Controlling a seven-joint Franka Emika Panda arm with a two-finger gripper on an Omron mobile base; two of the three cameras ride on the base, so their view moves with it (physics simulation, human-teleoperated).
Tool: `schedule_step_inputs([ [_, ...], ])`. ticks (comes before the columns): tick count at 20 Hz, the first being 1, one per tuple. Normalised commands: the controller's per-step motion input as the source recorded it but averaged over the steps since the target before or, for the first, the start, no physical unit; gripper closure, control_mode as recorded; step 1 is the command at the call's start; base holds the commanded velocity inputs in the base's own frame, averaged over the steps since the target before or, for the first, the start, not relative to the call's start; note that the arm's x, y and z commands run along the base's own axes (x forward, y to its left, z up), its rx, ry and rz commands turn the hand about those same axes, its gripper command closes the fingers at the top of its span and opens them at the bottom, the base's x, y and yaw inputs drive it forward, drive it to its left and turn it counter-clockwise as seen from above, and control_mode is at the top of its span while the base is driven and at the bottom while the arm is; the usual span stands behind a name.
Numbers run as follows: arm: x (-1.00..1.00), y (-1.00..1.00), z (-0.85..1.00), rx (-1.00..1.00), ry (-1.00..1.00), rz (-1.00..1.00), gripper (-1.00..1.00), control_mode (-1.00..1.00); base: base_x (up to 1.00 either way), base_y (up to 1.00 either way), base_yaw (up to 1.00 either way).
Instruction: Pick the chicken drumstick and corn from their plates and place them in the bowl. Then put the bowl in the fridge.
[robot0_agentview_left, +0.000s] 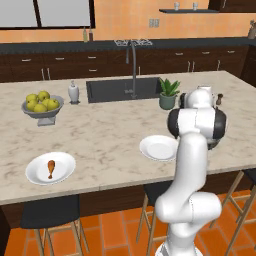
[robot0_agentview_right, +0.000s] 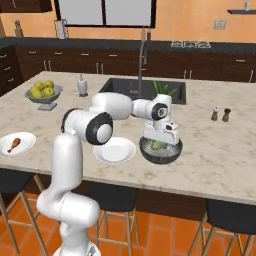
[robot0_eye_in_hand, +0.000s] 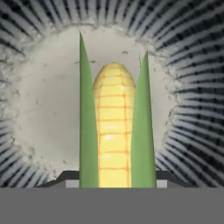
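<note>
Corn (robot0_eye_in_hand: 113, 127) yellow, green husk – bowl (robot0_eye_in_hand: 192, 52) dark-striped.

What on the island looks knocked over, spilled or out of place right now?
Nothing stands out. The corn is over the bowl, between the fingers; the chicken drumstick lies on its plate; the other plate sits flat beside the bowl.

Evenly bright, flat rendered light; faint soft shadows on the surface (robot0_agentview_left: 110, 135); no glare; slightly soft, pixelated throughout; close-up corn (robot0_eye_in_hand: 113, 127) blurry.
</note>
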Motion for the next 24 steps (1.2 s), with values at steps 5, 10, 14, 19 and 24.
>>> schedule_step_inputs([
  [5, 0.0, 0.0, -0.5, 0.0, 0.06, 0.0, 1.0, -1.0, 0.0, 0.0, 0.0],
  [10, -0.01, 0.07, -0.3, 0.0, 0.0, 0.0, -1.0, -1.0, 0.0, 0.0, 0.0],
  [14, -0.39, 0.03, 0.03, 0.0, 0.0, 0.0, -1.0, -1.0, 0.0, 0.0, 0.0],
  [19, -0.51, 0.06, 0.33, 0.0, -0.05, 0.02, -1.0, -1.0, 0.0, 0.0, 0.0],
  [24, -0.93, 0.45, 1.0, 0.0, -0.19, 0.05, -1.0, -1.0, 0.0, 0.0, 0.0],
])
